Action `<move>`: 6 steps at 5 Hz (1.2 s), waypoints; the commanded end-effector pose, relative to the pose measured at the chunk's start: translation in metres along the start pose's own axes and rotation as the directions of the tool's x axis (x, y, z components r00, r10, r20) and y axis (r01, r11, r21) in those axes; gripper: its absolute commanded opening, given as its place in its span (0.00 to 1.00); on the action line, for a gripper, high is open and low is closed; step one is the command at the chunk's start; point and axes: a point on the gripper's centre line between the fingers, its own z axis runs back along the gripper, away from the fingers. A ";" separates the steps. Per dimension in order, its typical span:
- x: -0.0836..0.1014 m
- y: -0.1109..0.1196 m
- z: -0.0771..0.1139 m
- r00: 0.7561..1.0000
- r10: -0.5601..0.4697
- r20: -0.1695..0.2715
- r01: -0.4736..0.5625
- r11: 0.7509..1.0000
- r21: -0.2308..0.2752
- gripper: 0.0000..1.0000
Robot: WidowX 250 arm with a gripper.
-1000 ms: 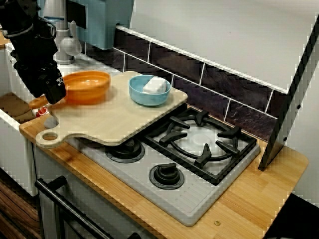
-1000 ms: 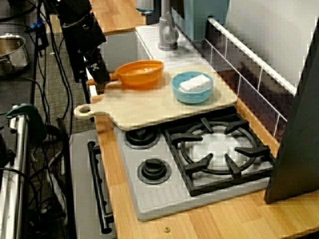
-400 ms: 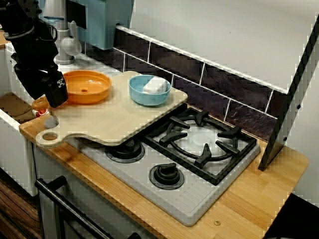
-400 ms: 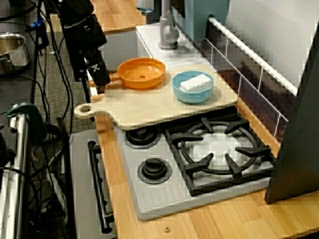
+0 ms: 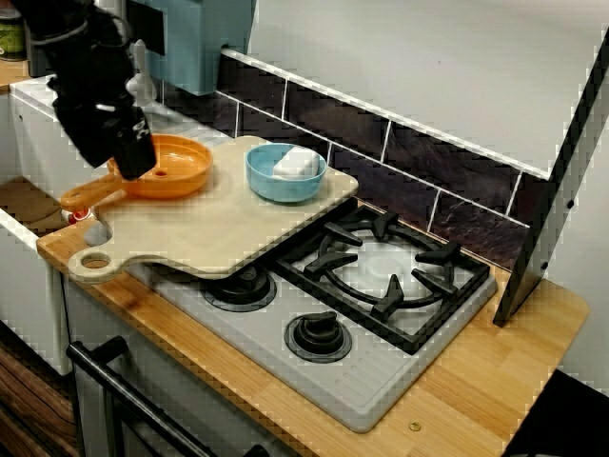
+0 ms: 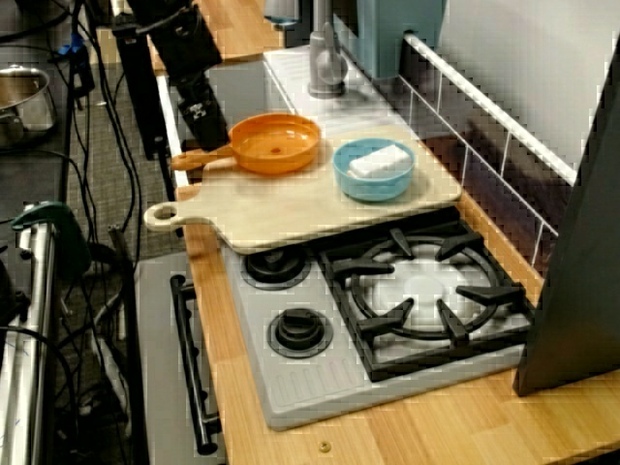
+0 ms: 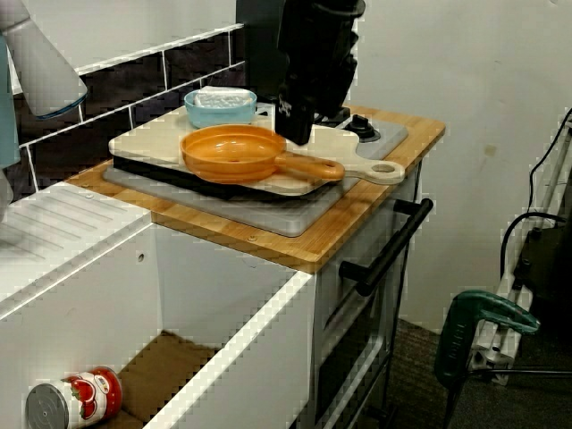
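Orange pan [image 5: 173, 164] lies flat on the cutting board [image 5: 224, 233], beside the blue bowl [image 5: 285, 173]; its handle [image 5: 90, 195] runs out past the board's edge, giving the long axis; fingers [image 5: 133, 160] hang over the handle's root, seemingly clear of it, their spread not discernible; a second earlier they sat farther out along the handle with the pan tilted; now it rests level, handle bare.

The near half of the pale wooden cutting board [image 5: 214, 233] is bare, and the black burner grate [image 5: 385, 269] beside it lies open. At the back, the orange frying pan [image 5: 169, 164] and light blue bowl [image 5: 285, 173] leave a narrow gap, with the dark tiled wall [image 5: 419, 162] behind.
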 end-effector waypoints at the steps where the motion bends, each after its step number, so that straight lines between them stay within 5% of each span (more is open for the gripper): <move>1: 0.041 -0.017 0.012 0.992 -0.050 0.119 0.053 0.998 -0.016 1.00; 3: 0.069 -0.031 0.001 0.986 0.019 0.166 -0.022 1.000 0.017 1.00; 6: 0.105 -0.033 -0.017 0.992 0.029 0.123 -0.035 0.998 0.046 1.00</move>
